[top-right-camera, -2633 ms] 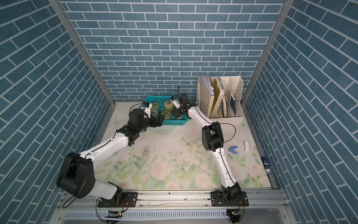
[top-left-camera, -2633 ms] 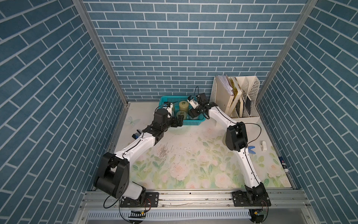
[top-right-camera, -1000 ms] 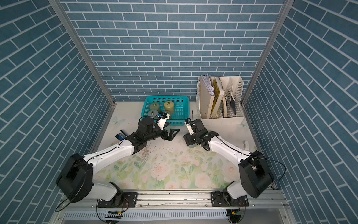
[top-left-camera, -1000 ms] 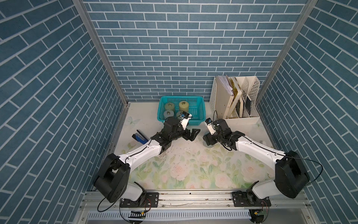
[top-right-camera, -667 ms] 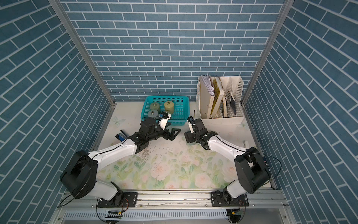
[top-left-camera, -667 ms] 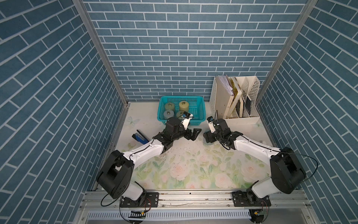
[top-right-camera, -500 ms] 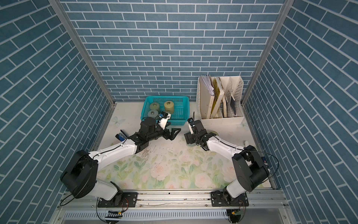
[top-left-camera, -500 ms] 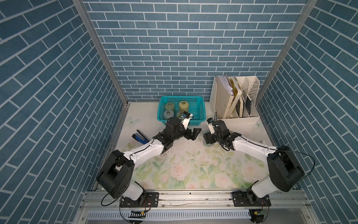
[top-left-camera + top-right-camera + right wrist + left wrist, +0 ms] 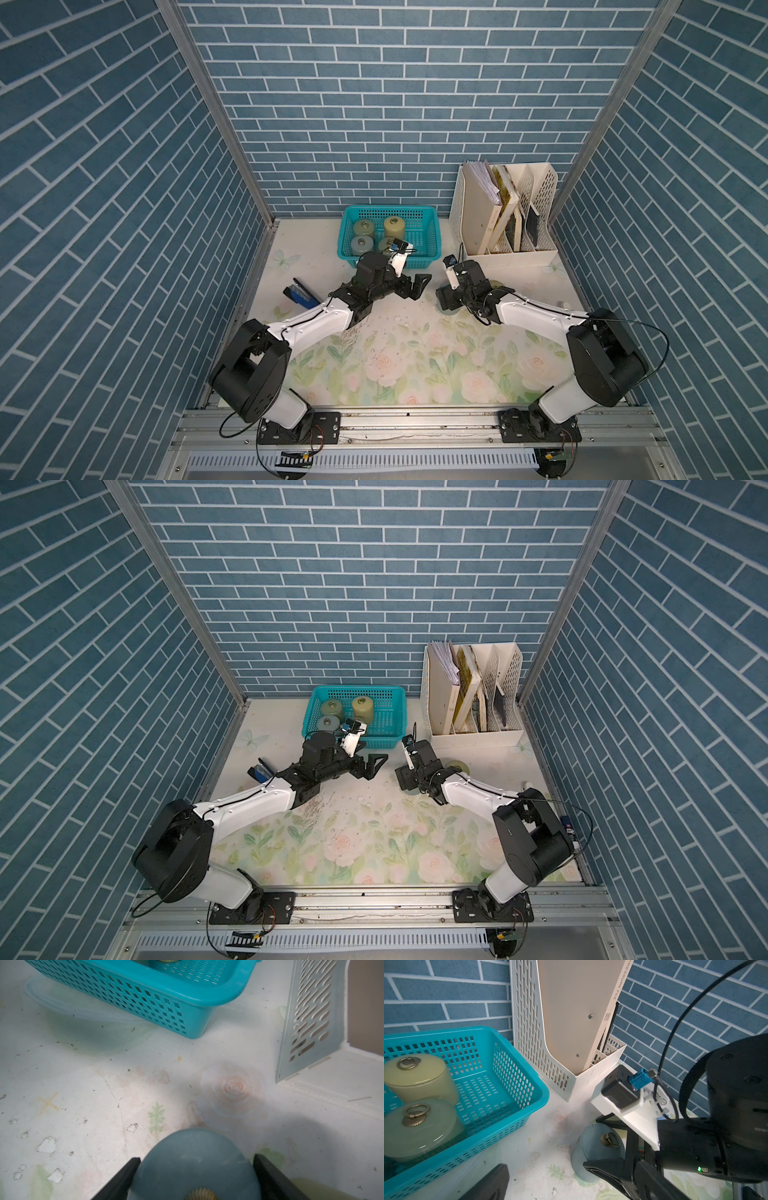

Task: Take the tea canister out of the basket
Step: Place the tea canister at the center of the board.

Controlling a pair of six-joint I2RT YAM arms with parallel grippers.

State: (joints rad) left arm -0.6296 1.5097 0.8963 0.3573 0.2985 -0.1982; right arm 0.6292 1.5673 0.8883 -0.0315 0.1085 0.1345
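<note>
I am watching the right gripper pinching the blue-grey tea canister. In the right wrist view its two black fingers are pressing against either side of the round body, and the brass lid fitting is showing at the frame's edge. The canister is sitting outside the teal basket, low over the floral mat. It is near the basket's front corner and in front of the cream file rack. It is leaning slightly in the left wrist view, and I cannot tell whether its base is touching the mat. In both top views the gripper body is covering it almost wholly.

The left gripper is hanging just in front of the basket with its jaws spread and nothing between them. It is pointing toward the right gripper, with a gap between the two.

Inside the basket, other canisters are standing upright in its left and middle parts. Three are showing plainly and a fourth is partly hidden behind the left wrist camera. A blue-and-black object is lying on the mat near the left wall.
</note>
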